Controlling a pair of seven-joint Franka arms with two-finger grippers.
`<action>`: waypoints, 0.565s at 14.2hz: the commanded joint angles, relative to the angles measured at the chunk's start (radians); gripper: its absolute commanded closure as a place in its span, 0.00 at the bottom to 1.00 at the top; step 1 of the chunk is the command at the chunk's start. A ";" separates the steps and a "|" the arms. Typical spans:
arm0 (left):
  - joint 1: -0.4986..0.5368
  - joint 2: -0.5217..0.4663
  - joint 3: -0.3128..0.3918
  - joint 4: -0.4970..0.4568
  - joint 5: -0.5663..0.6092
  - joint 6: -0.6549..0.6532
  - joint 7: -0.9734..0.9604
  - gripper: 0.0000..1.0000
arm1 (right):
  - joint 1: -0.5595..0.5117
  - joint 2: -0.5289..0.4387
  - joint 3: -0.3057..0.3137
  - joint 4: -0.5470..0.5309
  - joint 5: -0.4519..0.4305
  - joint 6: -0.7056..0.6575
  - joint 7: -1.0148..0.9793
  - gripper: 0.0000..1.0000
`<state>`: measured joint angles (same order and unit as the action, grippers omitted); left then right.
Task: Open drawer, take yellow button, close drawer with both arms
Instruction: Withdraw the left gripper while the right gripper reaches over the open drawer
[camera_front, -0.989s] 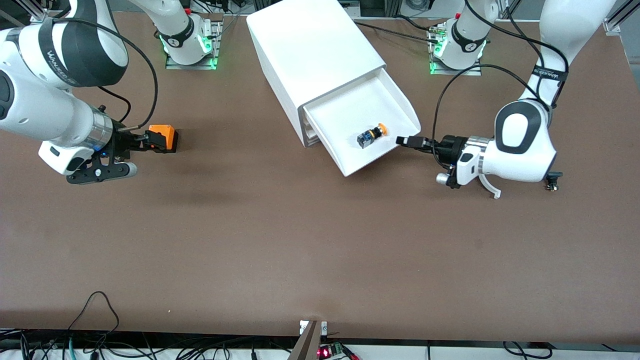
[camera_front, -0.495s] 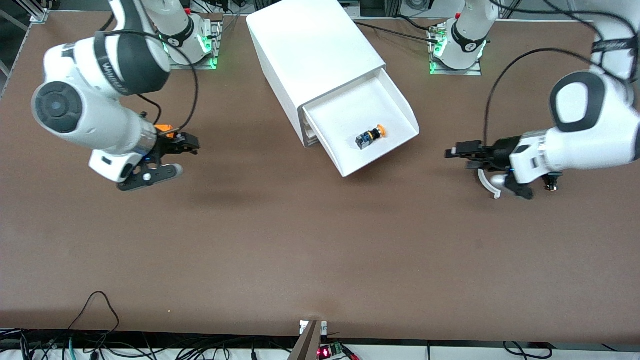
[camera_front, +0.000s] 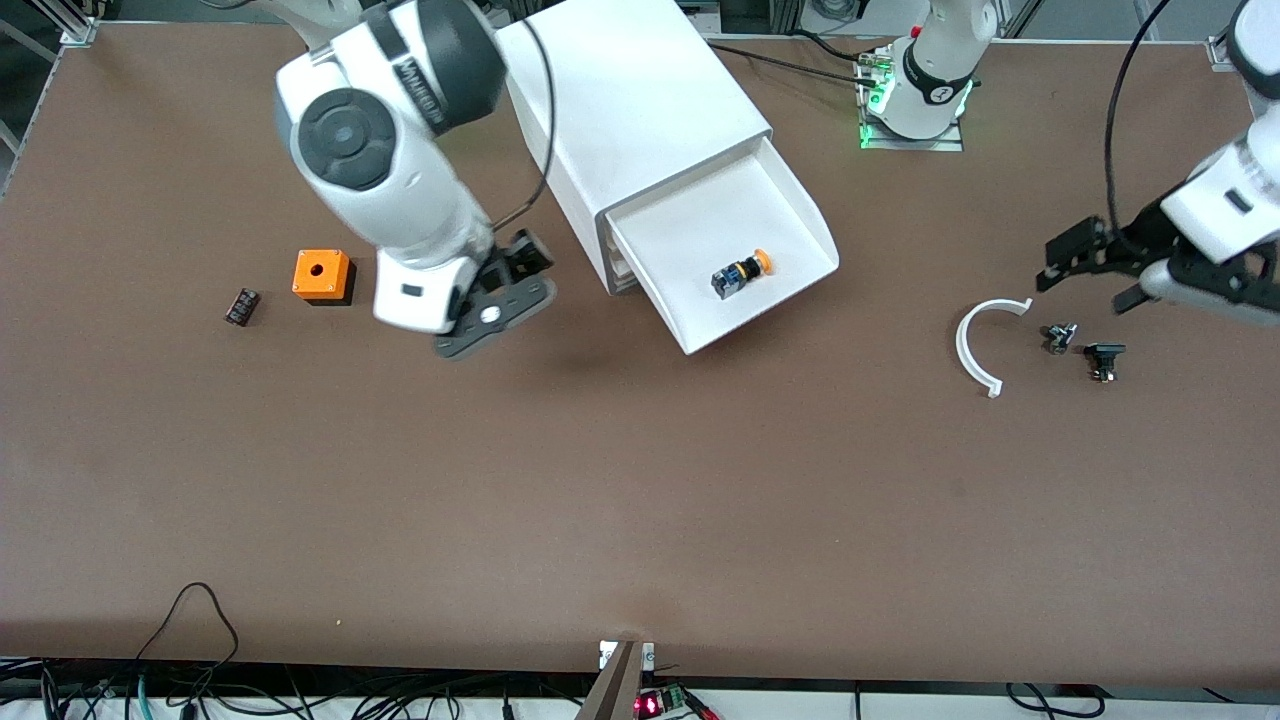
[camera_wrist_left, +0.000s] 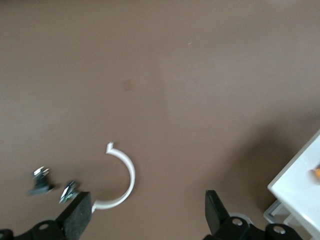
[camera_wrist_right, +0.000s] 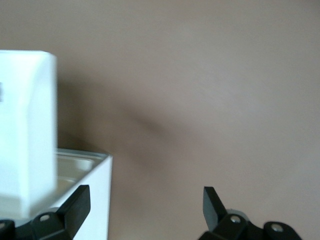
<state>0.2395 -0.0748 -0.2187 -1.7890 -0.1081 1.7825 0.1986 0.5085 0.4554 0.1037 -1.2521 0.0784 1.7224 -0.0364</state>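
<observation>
The white cabinet (camera_front: 630, 110) lies on the table with its top drawer (camera_front: 800, 215) pulled out. The button (camera_front: 742, 272), orange cap on a black-and-blue body, lies on its side in the drawer. My right gripper (camera_front: 520, 262) is open and empty, over the table beside the cabinet's front corner; the cabinet wall (camera_wrist_right: 25, 130) shows beside one of its fingers (camera_wrist_right: 75, 202). My left gripper (camera_front: 1078, 255) is open and empty, up over the table toward the left arm's end, above a white curved piece (camera_wrist_left: 122, 175). The drawer's corner (camera_wrist_left: 300, 185) shows in the left wrist view.
An orange cube with a hole (camera_front: 321, 275) and a small dark part (camera_front: 241, 306) lie toward the right arm's end. The white curved piece (camera_front: 985, 345) and two small metal parts (camera_front: 1058, 337) (camera_front: 1103, 358) lie toward the left arm's end.
My right gripper has swung from the orange cube across to the cabinet's front corner. My left gripper has drawn back from the drawer's edge toward its own end of the table and risen.
</observation>
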 joint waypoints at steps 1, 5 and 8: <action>-0.023 -0.030 0.021 0.074 0.108 -0.135 -0.121 0.00 | -0.010 0.081 0.115 0.114 0.011 0.038 -0.092 0.00; -0.043 -0.030 0.025 0.099 0.171 -0.184 -0.265 0.00 | -0.005 0.101 0.218 0.125 0.012 0.114 -0.320 0.00; -0.045 -0.026 0.025 0.095 0.165 -0.176 -0.265 0.00 | 0.007 0.120 0.252 0.126 0.012 0.118 -0.599 0.00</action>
<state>0.2141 -0.1139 -0.2061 -1.7116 0.0356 1.6191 -0.0509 0.5170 0.5418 0.3311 -1.1628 0.0784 1.8399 -0.4712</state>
